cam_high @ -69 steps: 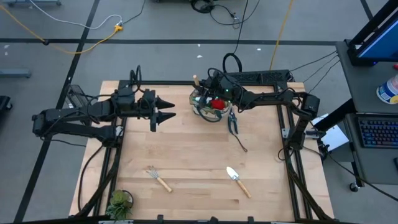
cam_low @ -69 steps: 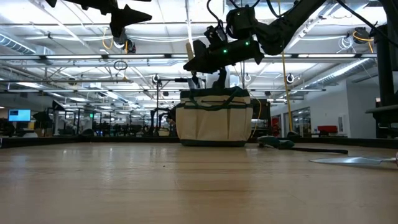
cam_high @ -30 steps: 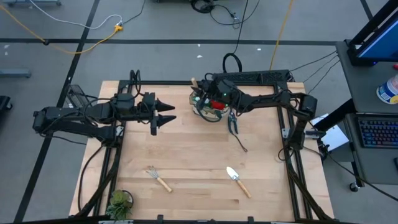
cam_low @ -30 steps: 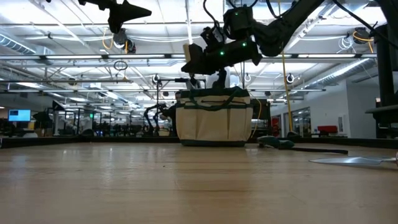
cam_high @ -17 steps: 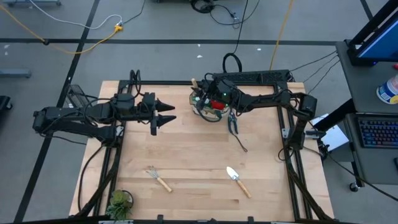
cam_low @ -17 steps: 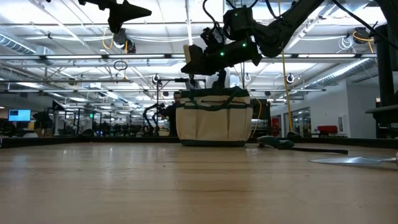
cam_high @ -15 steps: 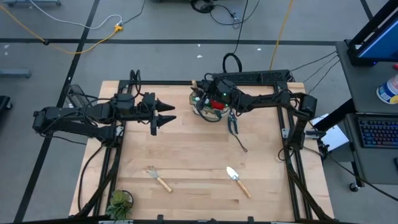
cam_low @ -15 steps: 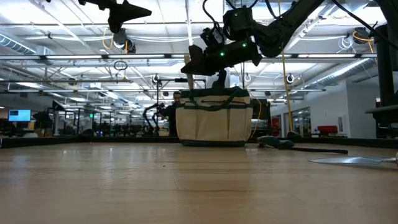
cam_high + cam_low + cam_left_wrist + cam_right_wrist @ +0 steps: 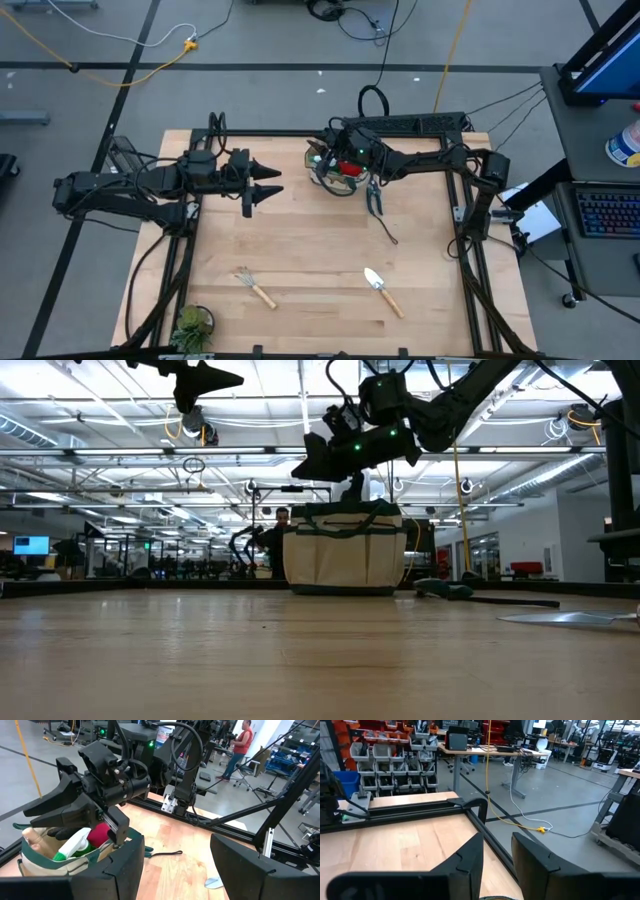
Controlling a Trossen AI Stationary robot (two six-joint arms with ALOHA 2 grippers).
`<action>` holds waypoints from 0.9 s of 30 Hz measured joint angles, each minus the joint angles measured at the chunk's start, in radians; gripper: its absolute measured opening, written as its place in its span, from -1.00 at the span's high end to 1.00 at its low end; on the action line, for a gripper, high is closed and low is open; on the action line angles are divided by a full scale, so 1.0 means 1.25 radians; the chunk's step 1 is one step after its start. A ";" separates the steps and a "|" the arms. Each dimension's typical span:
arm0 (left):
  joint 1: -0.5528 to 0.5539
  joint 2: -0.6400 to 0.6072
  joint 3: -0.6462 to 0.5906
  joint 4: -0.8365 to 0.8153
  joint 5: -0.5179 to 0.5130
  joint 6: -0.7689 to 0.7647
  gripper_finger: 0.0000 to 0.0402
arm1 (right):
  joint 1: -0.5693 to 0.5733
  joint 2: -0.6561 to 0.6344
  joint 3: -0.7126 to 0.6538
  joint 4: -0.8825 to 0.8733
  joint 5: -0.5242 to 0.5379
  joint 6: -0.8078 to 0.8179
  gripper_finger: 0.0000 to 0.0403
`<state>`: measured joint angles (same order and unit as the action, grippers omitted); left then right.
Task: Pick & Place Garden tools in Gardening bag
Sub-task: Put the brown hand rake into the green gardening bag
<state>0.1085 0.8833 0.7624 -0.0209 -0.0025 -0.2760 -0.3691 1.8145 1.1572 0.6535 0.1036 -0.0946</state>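
Over the far middle of the table, right gripper [image 9: 322, 152] hovering directly above the Gardening bag [image 9: 335, 172], fingers a little apart in the right wrist view and holding nothing. Pruning shears [image 9: 374, 197] just right of the bag, long axis running far to near, much closer to this arm. Left gripper [image 9: 272, 181] waiting well left, fingers parted and empty

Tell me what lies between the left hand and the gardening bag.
Only bare tabletop lies between the left hand and the gardening bag, in the high view.
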 joint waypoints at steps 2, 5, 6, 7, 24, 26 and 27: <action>0.000 0.000 0.000 0.000 0.000 0.000 -0.17 | 0.000 0.000 0.000 -0.001 0.000 0.000 0.53; 0.000 0.000 0.000 -0.001 0.001 -0.004 -0.17 | 0.004 -0.001 0.000 0.013 0.001 -0.003 0.53; 0.000 0.000 0.000 -0.003 0.002 -0.010 -0.17 | 0.009 -0.009 0.000 0.015 0.000 -0.003 0.53; 0.000 0.000 0.000 -0.005 0.002 -0.018 -0.17 | 0.014 -0.022 0.000 0.013 -0.001 -0.005 0.54; -0.047 0.000 0.000 -0.054 0.019 -0.077 -0.17 | 0.056 -0.287 0.001 -0.203 -0.092 -0.096 0.99; -0.054 0.000 0.000 -0.054 0.019 -0.077 -0.17 | 0.056 -0.314 0.001 -0.251 -0.109 -0.091 0.99; -0.058 0.000 0.000 -0.054 0.019 -0.078 -0.17 | 0.056 -0.325 0.001 -0.270 -0.116 -0.086 1.00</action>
<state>0.0363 0.8829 0.7624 -0.0878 0.0214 -0.3730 -0.2989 1.4084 1.1580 0.3157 -0.0411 -0.2019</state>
